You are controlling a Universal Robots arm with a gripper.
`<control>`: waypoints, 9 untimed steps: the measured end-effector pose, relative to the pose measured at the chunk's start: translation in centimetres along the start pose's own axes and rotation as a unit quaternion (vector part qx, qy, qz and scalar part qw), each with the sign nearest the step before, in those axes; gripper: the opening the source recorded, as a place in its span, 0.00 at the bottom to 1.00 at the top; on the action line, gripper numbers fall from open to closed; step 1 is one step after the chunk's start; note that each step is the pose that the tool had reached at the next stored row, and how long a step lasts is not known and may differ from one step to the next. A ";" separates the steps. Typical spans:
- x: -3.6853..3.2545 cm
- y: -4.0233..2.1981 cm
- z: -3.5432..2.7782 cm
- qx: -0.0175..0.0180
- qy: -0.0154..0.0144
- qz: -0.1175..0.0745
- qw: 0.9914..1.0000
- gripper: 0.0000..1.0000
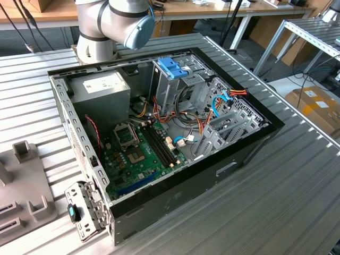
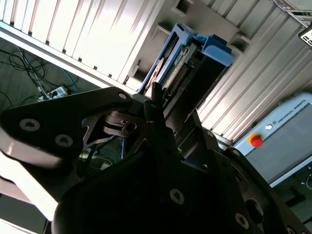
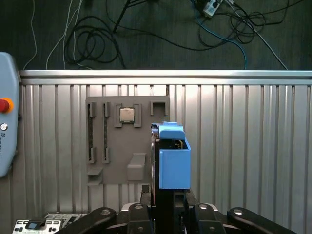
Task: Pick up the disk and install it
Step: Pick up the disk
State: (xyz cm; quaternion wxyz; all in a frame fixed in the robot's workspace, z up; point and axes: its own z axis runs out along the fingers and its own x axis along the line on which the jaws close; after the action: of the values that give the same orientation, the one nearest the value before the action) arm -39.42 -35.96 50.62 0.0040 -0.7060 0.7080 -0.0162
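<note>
In both wrist views the disk (image 3: 174, 163) is held edge-on between the dark fingers (image 3: 141, 214) of my gripper (image 3: 168, 202), which is shut on it. Its blue plastic rail (image 2: 214, 48) and metal connector edge point away from the wrist. The disk hangs over the ribbed metal table, beside a grey fixture plate (image 3: 112, 146). In the second wrist view the gripper (image 2: 163, 114) closes around the disk's (image 2: 187, 68) near end. In the exterior view the open computer case (image 1: 175, 196) lies on the table, with its metal drive cage topped by a blue latch (image 1: 172, 68).
The fixture plate carries a processor chip (image 3: 127, 115). A grey pendant with a red button (image 3: 5, 105) lies beside it. Cables trail on the floor beyond the table edge (image 3: 161, 74). Inside the case sit a power-supply box (image 1: 101, 87) and a green motherboard (image 1: 138, 156). The arm's base (image 1: 111, 21) stands behind.
</note>
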 end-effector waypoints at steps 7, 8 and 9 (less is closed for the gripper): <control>0.00 -1.08 0.04 0.000 0.000 0.000 1.000 0.35; 0.00 -1.31 0.04 0.000 0.000 0.000 1.000 0.35; 0.00 -1.66 0.05 0.000 0.000 0.000 1.000 0.35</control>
State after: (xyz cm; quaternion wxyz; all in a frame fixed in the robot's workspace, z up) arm -37.76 -35.96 50.61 0.0040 -0.7060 0.7080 -0.0162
